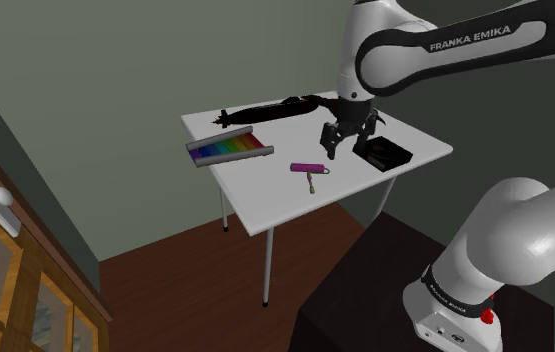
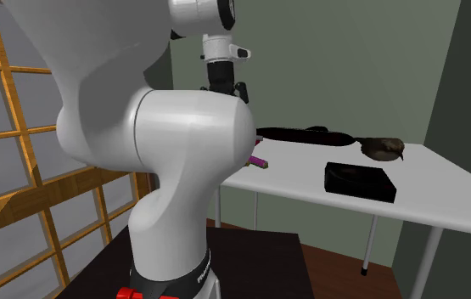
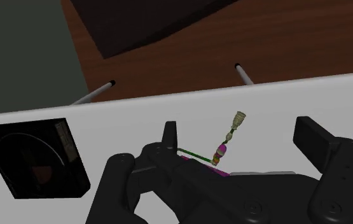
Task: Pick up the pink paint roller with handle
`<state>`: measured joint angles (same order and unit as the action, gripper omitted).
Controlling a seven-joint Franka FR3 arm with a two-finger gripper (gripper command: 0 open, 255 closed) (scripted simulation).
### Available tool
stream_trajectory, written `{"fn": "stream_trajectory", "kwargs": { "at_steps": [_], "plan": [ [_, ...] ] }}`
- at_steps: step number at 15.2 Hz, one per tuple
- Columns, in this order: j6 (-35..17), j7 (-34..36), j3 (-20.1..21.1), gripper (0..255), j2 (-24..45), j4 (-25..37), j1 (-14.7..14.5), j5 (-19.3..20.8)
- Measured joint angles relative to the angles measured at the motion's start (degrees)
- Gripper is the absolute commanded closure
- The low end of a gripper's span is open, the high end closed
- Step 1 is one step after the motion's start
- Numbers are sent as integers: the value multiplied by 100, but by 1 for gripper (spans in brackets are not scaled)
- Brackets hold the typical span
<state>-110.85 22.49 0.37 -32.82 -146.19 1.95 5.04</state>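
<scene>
1. In the shoulder view, the claw (image 1: 348, 140) hangs over the white table (image 1: 265, 200). Its two fingers are apart and hold nothing. The pink paint roller (image 1: 309, 169) lies flat on the table, between the rainbow board (image 1: 227, 148) and the black box (image 1: 383, 153). The claw looks a little to one side of the roller, though I can't be sure from here. If it goes straight down while off to the side, I think it could pinch only air.

2. In the second exterior view, the big white arm (image 2: 182, 144) hides most of the roller (image 2: 260, 162). Just a pink end peeks out. The claw (image 2: 225, 87) is up above the table. The black box (image 2: 359, 181) sits near, so a wide swing might bump it.

3. In the wrist view, the fingers (image 3: 313, 137) stand wide apart. The roller (image 3: 220, 153) lies between them, but they do not touch it. Its handle is thin and its pink part is round. If the claw shuts on the thin handle, the roller might slip or twist out. If the claw comes down too hard, it might knock the roller and send it rolling away.
</scene>
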Motion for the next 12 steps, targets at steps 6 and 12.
{"fn": "stream_trajectory", "kwargs": {
  "at_steps": [6,12],
  "plan": [
    [-1423,1041,171,0,1222,11,318,201],
    [-2596,2267,295,0,2585,376,633,650]
  ]
}}
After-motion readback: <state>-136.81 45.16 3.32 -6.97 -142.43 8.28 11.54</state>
